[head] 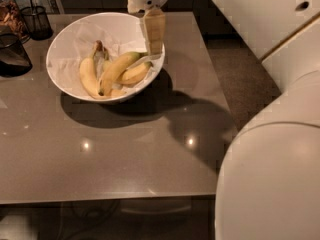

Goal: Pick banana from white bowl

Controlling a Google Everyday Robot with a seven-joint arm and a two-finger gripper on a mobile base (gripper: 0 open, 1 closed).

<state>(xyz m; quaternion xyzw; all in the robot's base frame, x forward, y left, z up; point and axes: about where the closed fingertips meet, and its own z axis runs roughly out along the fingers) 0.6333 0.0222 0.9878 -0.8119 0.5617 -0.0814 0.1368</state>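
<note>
The white bowl [67,44] with crumpled paper lining stands on the grey table [125,159] at the back left. The banana [118,69], long, yellow and greenish toward its upper right end, lies slanted across the middle of the bowl. A curved banana with a brown stem end [89,76] lies left of it, and a plump yellow one [134,75] lies to its right. My gripper [154,34] hangs down from the top of the view over the bowl's right rim, just above and right of the banana's greenish end.
A dark wire-mesh cup [37,21], a jar [10,15] and a dark dish [12,56] stand at the table's far left. My white arm casing [272,174] fills the lower right. Carpeted floor [240,74] lies beyond the table's right edge.
</note>
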